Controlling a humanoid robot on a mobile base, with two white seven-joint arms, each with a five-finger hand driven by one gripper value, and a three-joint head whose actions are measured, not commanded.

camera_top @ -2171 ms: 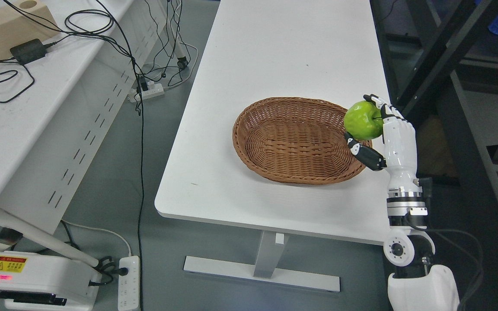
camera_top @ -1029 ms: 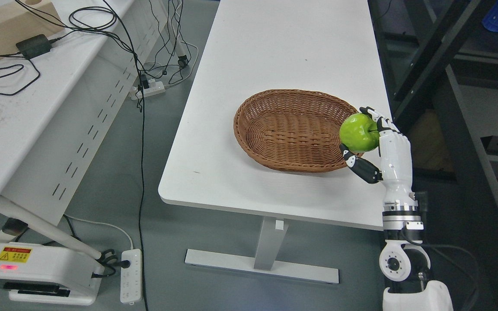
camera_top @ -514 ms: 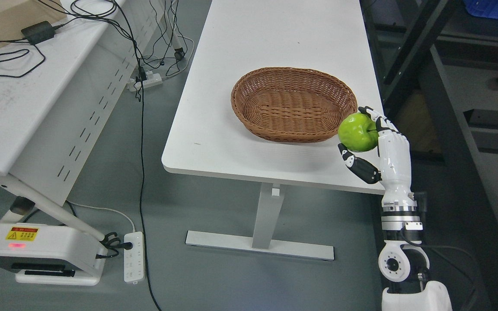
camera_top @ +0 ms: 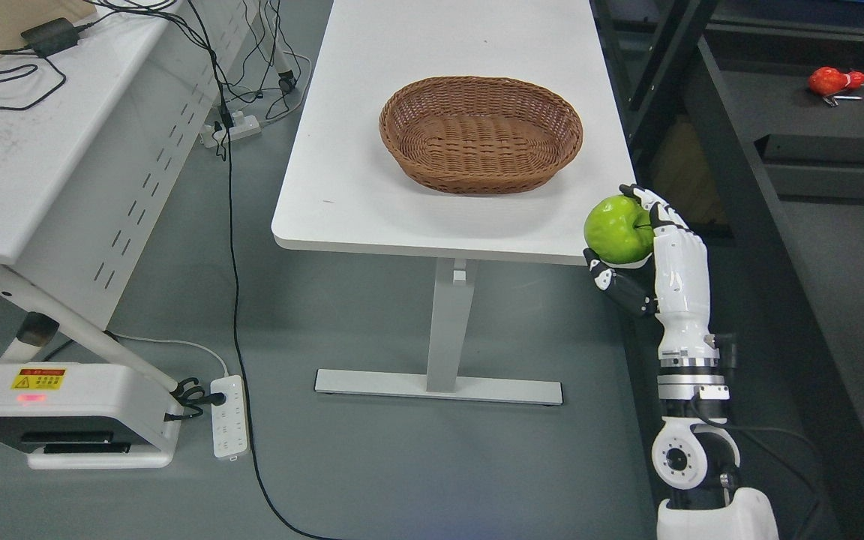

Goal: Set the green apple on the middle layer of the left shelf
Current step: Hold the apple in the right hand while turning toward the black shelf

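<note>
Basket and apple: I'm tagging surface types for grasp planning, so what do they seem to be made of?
The basket looks like woven wicker or rattan, matte brown, with visible ribbed strands. The green apple, held in the right hand, looks smooth and glossy with bright highlights, possibly plastic or wax; real fruit cannot be ruled out.

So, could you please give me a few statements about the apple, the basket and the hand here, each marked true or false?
1. The right hand grips the green apple. True.
2. The wicker basket holds fruit. False: it is empty.
3. The basket stands on the white table. True.
4. The apple rests on the table. False: it is held in the air, off the table's corner.
5. A red object lies on the dark shelf at upper right. True.
</note>
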